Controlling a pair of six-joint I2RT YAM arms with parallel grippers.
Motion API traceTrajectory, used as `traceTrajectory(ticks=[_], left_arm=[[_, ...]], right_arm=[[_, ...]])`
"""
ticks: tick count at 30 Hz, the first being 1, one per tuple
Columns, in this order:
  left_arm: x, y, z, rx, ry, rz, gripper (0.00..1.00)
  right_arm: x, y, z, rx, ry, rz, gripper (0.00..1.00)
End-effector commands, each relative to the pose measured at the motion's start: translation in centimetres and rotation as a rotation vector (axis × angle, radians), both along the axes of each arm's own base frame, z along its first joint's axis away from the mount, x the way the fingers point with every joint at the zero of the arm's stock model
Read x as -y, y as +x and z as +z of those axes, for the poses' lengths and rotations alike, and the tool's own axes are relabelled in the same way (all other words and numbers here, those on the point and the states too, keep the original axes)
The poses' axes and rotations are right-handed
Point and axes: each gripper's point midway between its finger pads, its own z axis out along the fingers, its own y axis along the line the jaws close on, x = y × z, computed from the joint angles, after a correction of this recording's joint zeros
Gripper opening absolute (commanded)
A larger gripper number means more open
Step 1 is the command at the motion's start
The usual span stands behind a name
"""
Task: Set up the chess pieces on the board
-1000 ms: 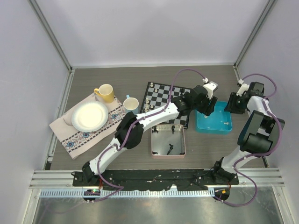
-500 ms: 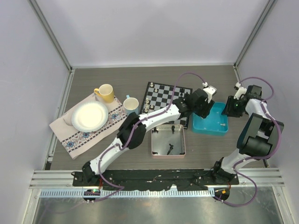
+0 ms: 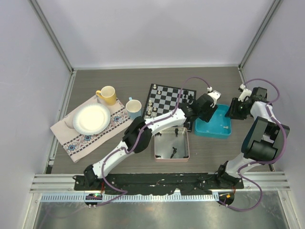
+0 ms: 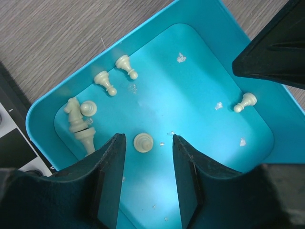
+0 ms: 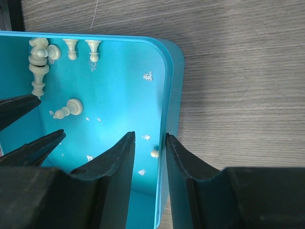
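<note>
Grey wood-grain tabletop (image 3: 119, 81), pale walls (image 3: 143, 33) around. Jaws of left gripper (image 4: 147, 139) spread; off-white pawn (image 4: 143, 142) loose between the tips, seen near end-on, axis unclear. Jaws of right gripper (image 5: 148, 138) apart, one finger inside the blue tray (image 4: 224, 28), one over its rim. Second pawn (image 4: 245, 101) on its side below. Chess pieces (image 4: 78, 121) left of left fingers overlap, hard to separate. Board (image 3: 162, 95) beyond.

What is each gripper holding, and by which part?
Nothing is held. The left gripper stands open over a pawn in the blue tray; the right gripper straddles its wall, open.
</note>
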Motion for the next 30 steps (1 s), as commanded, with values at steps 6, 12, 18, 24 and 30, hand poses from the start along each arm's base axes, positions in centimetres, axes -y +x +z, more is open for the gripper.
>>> traceTrajectory(ticks=[6, 12, 18, 24, 30], left_arm=[[0.4, 0.7, 0.5, 0.063, 0.008, 0.019, 0.45], [0.4, 0.6, -0.2, 0.075, 0.028, 0.017, 0.43], [0.5, 0.3, -0.5, 0.079, 0.034, 0.006, 0.38], [0.7, 0.3, -0.5, 0.082, 0.027, 0.005, 0.33], [0.8, 0.2, -0.6, 0.08, 0.025, 0.002, 0.3]], right_arm=[[-0.6, 0.5, 1.8, 0.062, 0.01, 0.011, 0.38], [-0.7, 0.6, 1.8, 0.063, 0.011, 0.013, 0.38], [-0.7, 0.6, 1.7, 0.061, 0.015, 0.013, 0.39], [-0.7, 0.6, 1.8, 0.064, 0.017, 0.014, 0.39], [-0.7, 0.6, 1.9, 0.067, 0.014, 0.016, 0.39]])
